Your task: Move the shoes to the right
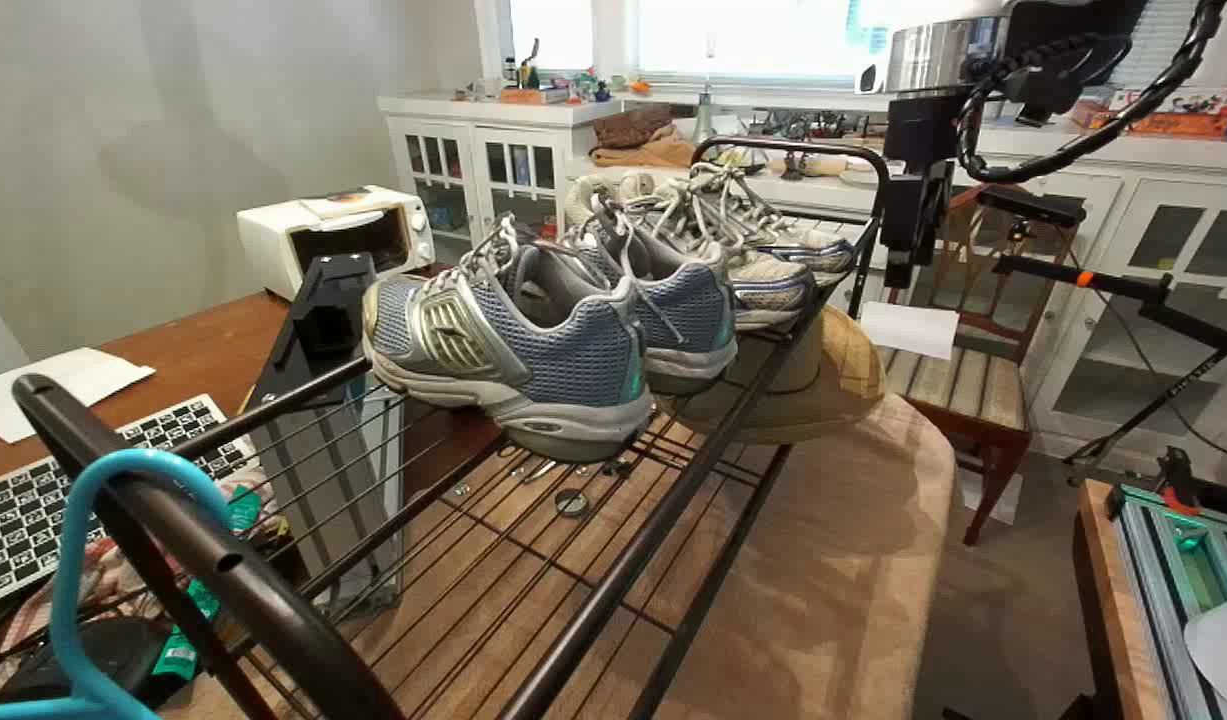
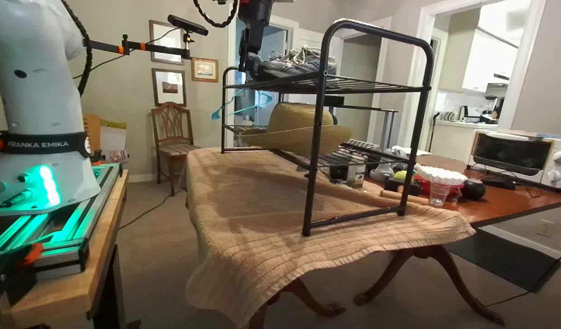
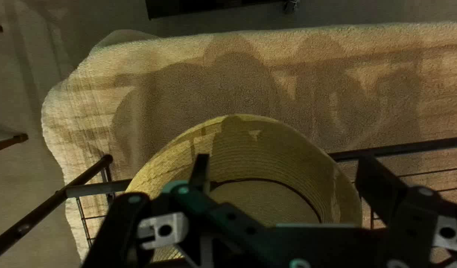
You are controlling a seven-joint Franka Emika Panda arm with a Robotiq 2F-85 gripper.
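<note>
The grey-and-silver sneakers stand side by side on the rack's wire top shelf in an exterior view: the nearer shoe (image 1: pixel 518 350) and the farther shoe (image 1: pixel 688 300) behind it. Sneakers also show as an overlapping grey group (image 2: pixel 298 64) in an exterior view, where I cannot tell them apart. My gripper (image 1: pixel 901 265) points down beside the rack's far end, apart from the grey pair. In an exterior view the gripper (image 2: pixel 246 66) is close to the near side of the sneaker group. In the wrist view the gripper's fingers (image 3: pixel 282 167) are wide apart with nothing between them; no shoes show there.
Paler beige sneakers (image 1: pixel 773 285) stand behind the grey pair. The dark metal rack (image 2: pixel 320 137) has raised end bars. A straw hat (image 2: pixel 303 123) lies on its lower shelf, below the gripper in the wrist view (image 3: pixel 265 149). A blue hanger (image 1: pixel 73 540) hooks onto the rack's end.
</note>
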